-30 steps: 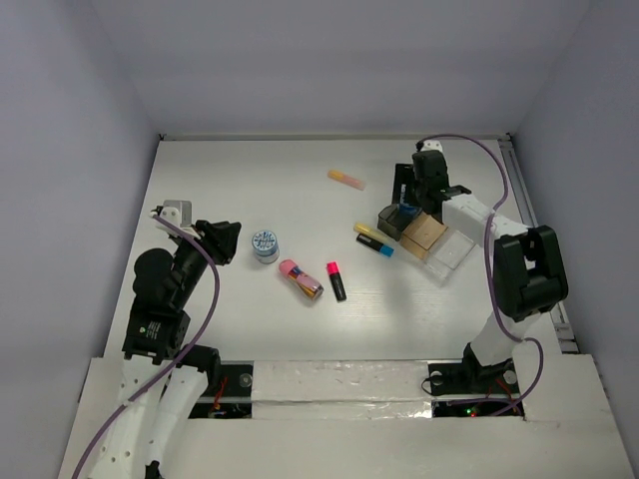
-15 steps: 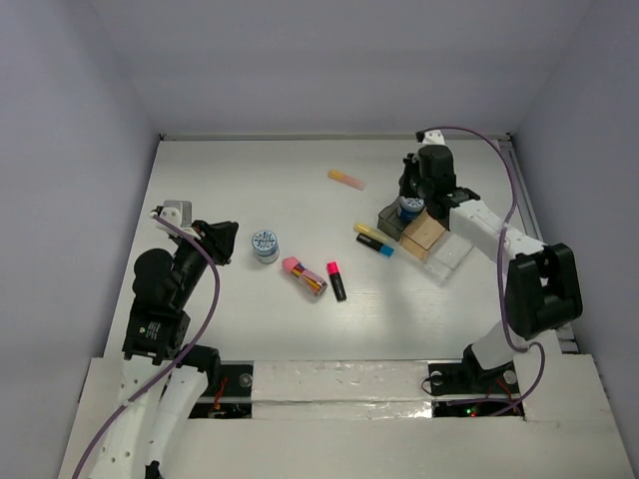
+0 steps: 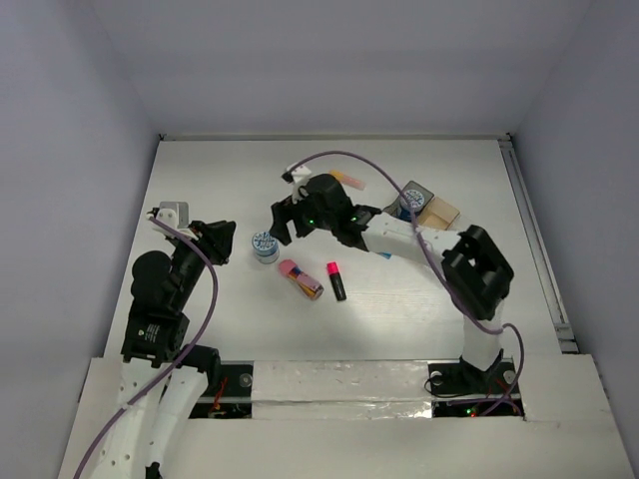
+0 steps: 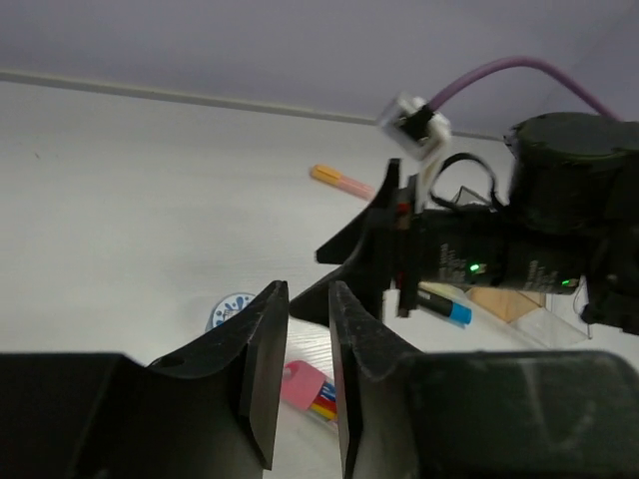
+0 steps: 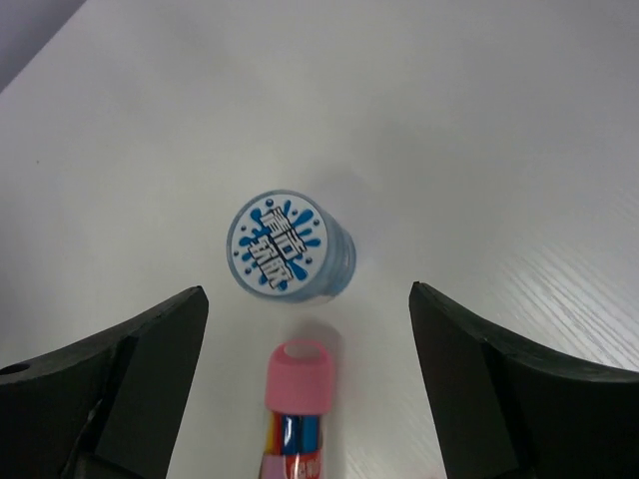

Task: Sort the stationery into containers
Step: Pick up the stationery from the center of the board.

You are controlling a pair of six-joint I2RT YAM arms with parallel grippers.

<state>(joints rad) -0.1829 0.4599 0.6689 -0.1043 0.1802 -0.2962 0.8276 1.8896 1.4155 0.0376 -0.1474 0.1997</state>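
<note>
High overhead, left wrist low across table (image 4: 120, 200), right wrist close downward, all share roll (image 5: 290, 247)

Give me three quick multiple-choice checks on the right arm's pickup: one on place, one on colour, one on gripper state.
1. Where is the right gripper?
A. over the blue-and-white roll on the table
B. parked at its own base
C. beyond the table's far edge

2. What colour is the clear tube's cap?
A. green
B. pink
C. yellow

3. How do the right gripper's jaws stand?
A. shut on the roll
B. shut on the tube
C. open, holding nothing

Answers:
1 A: the right wrist view shows the right gripper looking down on the blue-and-white roll, which stands on the table.
2 B: the clear tube shows a pink cap just below the roll.
3 C: the fingers stand wide on either side, with bare table between them and the roll.
</note>
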